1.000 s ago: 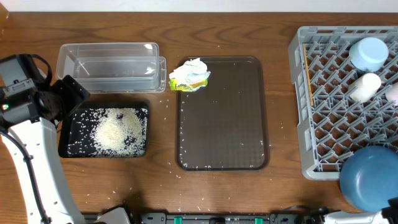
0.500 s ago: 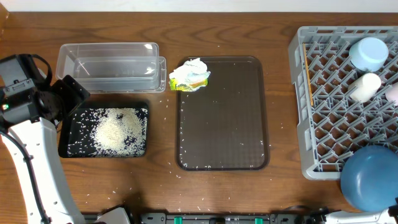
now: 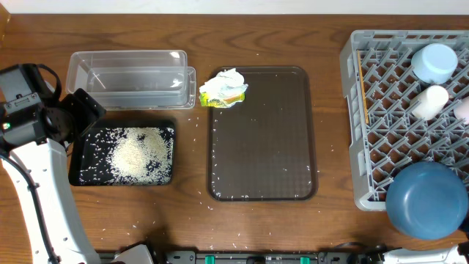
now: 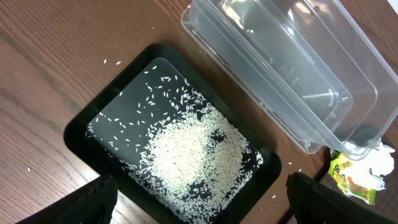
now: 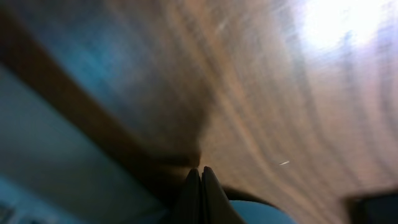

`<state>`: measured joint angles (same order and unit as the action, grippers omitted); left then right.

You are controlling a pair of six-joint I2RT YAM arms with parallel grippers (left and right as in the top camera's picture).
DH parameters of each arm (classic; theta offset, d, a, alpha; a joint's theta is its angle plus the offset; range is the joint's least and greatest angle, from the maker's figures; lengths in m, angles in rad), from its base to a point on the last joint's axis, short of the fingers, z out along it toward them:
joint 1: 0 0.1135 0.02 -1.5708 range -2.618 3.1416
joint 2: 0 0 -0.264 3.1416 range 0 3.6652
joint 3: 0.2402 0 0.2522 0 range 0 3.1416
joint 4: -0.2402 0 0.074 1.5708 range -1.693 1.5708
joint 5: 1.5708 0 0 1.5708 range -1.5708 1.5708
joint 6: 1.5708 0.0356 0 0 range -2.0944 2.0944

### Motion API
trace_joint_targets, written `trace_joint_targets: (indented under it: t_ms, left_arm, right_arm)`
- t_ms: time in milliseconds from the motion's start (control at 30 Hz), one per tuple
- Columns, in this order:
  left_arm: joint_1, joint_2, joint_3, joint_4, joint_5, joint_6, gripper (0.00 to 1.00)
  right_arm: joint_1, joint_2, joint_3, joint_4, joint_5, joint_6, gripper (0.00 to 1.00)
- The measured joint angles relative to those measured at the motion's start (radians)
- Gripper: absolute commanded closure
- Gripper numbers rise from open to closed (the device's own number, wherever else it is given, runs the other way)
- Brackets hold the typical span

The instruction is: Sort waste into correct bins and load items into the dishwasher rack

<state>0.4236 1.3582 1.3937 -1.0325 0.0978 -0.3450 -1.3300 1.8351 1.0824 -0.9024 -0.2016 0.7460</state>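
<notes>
The left pincer (image 4: 200, 186) hangs above the black tray (image 3: 84, 178), its two fingers (image 4: 93, 202) spread wide apart with nothing between them. The rice (image 3: 135, 152) lies heaped in that tray, thick in the middle and thin toward the rim. A few stray grains dot the bench (image 3: 330, 37) and the brown tray (image 3: 264, 139). The clear tub (image 3: 128, 77) sits just beyond the black tray, close beside it. The crumpled tissue (image 3: 223, 89), with its yellow-green wrapper, rests on the far left corner of the brown tray, just beside the end of the tub.

On the right stands the grey rack (image 3: 381, 147). In its far part we see the light-blue bowl (image 3: 434, 62), then the white cup (image 3: 431, 101) lying just nearer, and the pink cup (image 3: 463, 108) at the edge of the view. A thin wooden line along the rack's left wall looks like the chopsticks (image 3: 364, 88).

The dark-blue bowl (image 3: 425, 199) shows its rounded outside upward over the rack's near corner, partly past the rack's edge. We cannot tell whether it rests there.

The right pincer (image 5: 200, 173) has its tips pressed together. Its own view is blurred, and we cannot tell whether anything is caught between them.
</notes>
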Motion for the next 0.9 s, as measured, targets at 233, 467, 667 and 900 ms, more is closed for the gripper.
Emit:
trace_joint_targets:
  t_ms: [233,467,667,900]
  left_arm:
    - [0.000,0.000,0.000,0.000,0.000,0.000,0.10]
    - [0.000,0.000,0.000,0.000,0.000,0.000,0.10]
    - [0.000,0.000,0.000,0.000,0.000,0.000,0.10]
    - [0.000,0.000,0.000,0.000,0.000,0.000,0.10]
  right_arm:
    - [0.000,-0.024,-0.001,-0.004,-0.071,-0.058,0.99]
    - [0.000,-0.233,-0.003,-0.032,-0.216,-0.133,0.99]
    - [0.010,-0.378,-0.003,-0.043,-0.214,-0.159,0.97]
    - [0.016,-0.403,-0.041,-0.072,0.041,-0.127,0.99]
